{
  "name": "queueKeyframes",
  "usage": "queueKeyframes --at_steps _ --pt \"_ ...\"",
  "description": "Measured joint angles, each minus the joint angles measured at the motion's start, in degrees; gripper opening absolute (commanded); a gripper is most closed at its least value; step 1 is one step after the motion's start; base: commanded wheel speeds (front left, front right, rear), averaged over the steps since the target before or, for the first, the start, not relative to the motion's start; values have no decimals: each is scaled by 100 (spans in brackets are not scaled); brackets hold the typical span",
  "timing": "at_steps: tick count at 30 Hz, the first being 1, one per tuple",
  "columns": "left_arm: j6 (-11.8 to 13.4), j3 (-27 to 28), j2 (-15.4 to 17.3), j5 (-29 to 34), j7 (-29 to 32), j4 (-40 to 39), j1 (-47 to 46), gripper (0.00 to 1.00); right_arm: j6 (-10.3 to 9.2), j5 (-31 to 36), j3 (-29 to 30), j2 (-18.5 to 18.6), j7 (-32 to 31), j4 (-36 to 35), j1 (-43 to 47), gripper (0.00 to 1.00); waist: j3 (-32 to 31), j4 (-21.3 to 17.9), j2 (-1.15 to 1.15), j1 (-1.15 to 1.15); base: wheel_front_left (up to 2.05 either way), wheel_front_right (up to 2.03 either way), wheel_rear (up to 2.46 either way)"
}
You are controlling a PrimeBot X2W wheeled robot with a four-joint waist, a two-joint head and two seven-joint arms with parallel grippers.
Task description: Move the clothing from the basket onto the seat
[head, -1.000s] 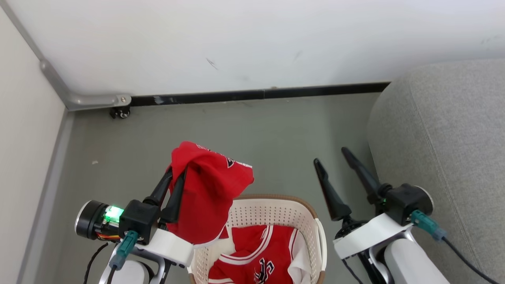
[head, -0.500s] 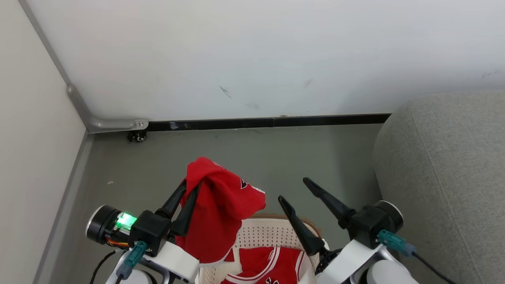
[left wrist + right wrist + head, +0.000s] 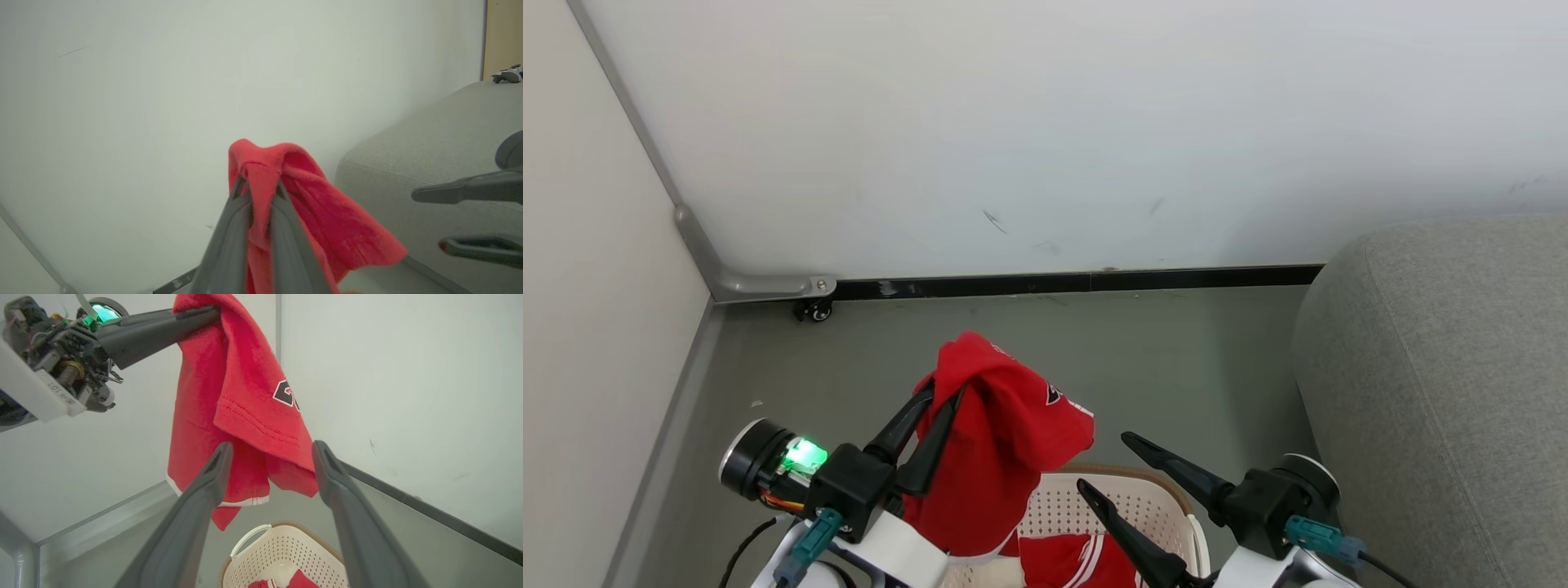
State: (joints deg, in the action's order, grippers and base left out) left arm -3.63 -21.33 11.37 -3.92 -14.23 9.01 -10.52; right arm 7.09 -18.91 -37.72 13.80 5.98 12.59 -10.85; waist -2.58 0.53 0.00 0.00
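Two red garments show in the head view. The held garment [image 3: 1001, 457] hangs at lower centre from the left gripper [image 3: 942, 398], whose jaws are pinched tight on a fold of it, above the left part of the basket [image 3: 1131, 474]. The second garment [image 3: 1062, 562], white-striped, lies inside the basket at the bottom edge. The right gripper [image 3: 1104, 461], at lower right of centre, has its jaws spread wide and empty. The grey seat [image 3: 1437, 367] takes the right side.

From the left wrist, the fingers meet at bottom centre on the red fold. The cloth drapes rightward, with the seat beyond it.

From the right wrist, the two fingers rise well apart. The held garment hangs from upper left to centre, and the basket sits at bottom centre with red cloth inside.
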Motion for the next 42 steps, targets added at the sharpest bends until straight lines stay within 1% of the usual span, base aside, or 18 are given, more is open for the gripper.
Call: queueKeyframes --at_steps 4,13,25,31,35,36,37,38,39,42 --pt "-51 -86 -2 1 0 -45 2 0 -1 -85 -122 114 -53 -108 -14 100 -27 3 0 0 0 0 0" --pt "-134 -300 -34 11 8 -121 1 0 0 -208 -345 198 -102 -143 -320 100 -3 58 0 0 0 0 0" --pt "-201 -601 -47 65 10 -338 -14 0 0 -166 -573 237 -87 37 -951 100 66 197 0 0 0 0 0" --pt "-249 -736 -40 64 10 -367 -23 0 0 -229 -938 250 -104 254 -1135 100 89 261 0 0 0 0 0" --pt "-250 -808 -38 56 10 -390 -29 0 0 -366 -1061 202 -119 366 -1191 100 105 293 0 0 0 0 0" --pt "-252 -821 -38 53 10 -390 -29 0 1 -392 -1091 201 -119 397 -1205 89 109 298 0 0 0 0 0" --pt "-267 -835 -36 53 10 -391 -29 0 1 -407 -1118 201 -119 421 -1238 56 114 302 0 0 0 0 0" --pt "-296 -846 -35 52 10 -396 -30 0 2 -436 -1147 201 -119 437 -1283 45 119 304 0 0 0 0 0" --pt "-297 -855 -34 43 10 -401 -31 0 2 -437 -1178 201 -119 444 -1327 39 124 303 0 0 0 0 0" --pt "-297 -857 -12 -8 10 -403 -32 0 2 -491 -1278 183 -116 475 -1427 4 137 293 0 0 0 0 0"
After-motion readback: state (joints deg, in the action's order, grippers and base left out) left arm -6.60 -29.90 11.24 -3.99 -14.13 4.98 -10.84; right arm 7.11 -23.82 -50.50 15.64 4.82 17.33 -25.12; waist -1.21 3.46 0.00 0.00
